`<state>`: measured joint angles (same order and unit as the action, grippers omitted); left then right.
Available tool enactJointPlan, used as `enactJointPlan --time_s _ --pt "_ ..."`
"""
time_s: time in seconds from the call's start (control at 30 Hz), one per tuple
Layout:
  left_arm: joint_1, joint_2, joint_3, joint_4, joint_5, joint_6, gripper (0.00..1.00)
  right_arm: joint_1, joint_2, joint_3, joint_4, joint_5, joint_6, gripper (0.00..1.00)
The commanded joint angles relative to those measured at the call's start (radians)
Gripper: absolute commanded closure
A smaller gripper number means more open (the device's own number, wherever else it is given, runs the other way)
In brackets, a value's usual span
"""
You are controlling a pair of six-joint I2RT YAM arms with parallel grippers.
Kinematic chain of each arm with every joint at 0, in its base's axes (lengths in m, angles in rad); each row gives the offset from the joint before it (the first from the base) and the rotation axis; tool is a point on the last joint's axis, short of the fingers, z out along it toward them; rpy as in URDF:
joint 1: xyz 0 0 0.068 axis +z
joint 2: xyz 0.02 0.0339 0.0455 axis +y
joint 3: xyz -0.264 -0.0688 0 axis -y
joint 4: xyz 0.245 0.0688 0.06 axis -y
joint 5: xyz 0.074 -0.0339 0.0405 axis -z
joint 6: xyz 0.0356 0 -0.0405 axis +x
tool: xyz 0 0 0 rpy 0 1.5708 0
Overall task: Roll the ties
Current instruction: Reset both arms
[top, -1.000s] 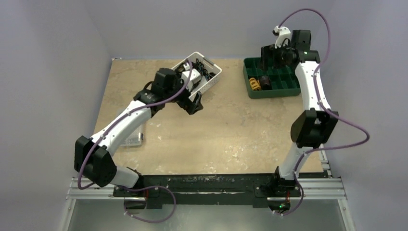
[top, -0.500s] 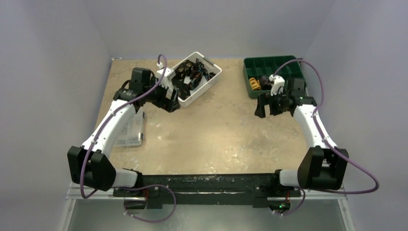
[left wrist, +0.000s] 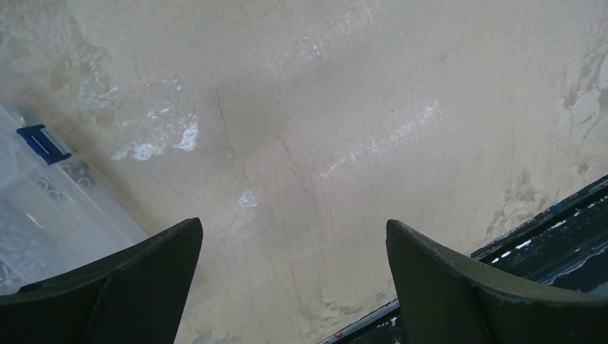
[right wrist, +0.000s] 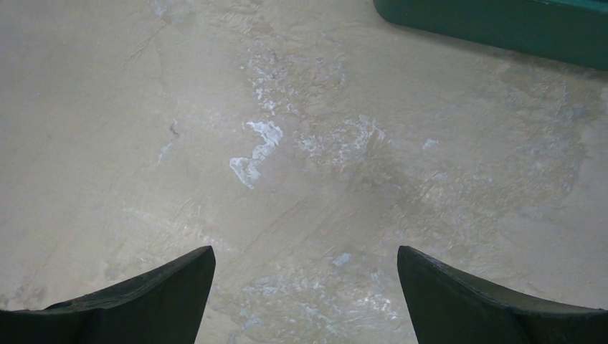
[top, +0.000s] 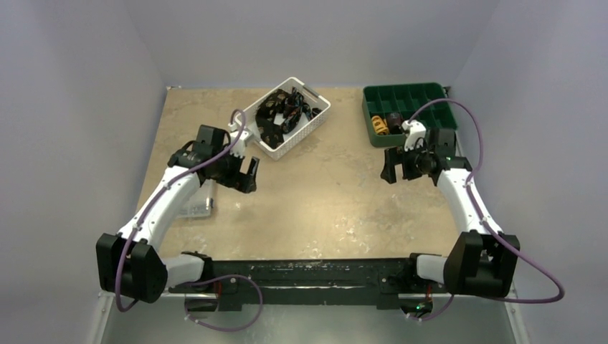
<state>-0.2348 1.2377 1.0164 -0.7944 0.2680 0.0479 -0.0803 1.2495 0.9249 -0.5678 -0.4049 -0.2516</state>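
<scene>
Left gripper (left wrist: 294, 229): fingers wide apart, nothing between them, over bare tabletop (left wrist: 344, 107) left of the middle.
Right gripper (right wrist: 305, 254): fingers wide apart, empty, over bare surface towards the right edge.
Beside the left: clear plastic box (top: 197, 201) near the left edge.
Beside the right: green tray (top: 403, 140) in the far right corner, an orange roll (top: 379, 126) and a dark roll (top: 394, 120) in its compartments.
Ties (top: 283, 111): dark tangle in the white basket (top: 324, 111) at the far edge.
Surface: beige, mottled like stone, pale scuffs and fine cracks.
Room: plain pale lavender walls (top: 72, 86) on three sides.
</scene>
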Motion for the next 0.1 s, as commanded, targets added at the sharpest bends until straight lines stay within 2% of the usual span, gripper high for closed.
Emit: enactJointPlan --time_s 0.0,0.07 --pt "0.005 -0.014 0.022 0.003 -0.044 -0.034 0.00 -0.020 -0.014 0.002 0.037 0.022 -0.007 0.01" --pt "0.005 -0.010 0.037 -0.007 -0.040 -0.035 0.00 -0.027 -0.015 -0.001 0.037 0.016 -0.006 0.01"
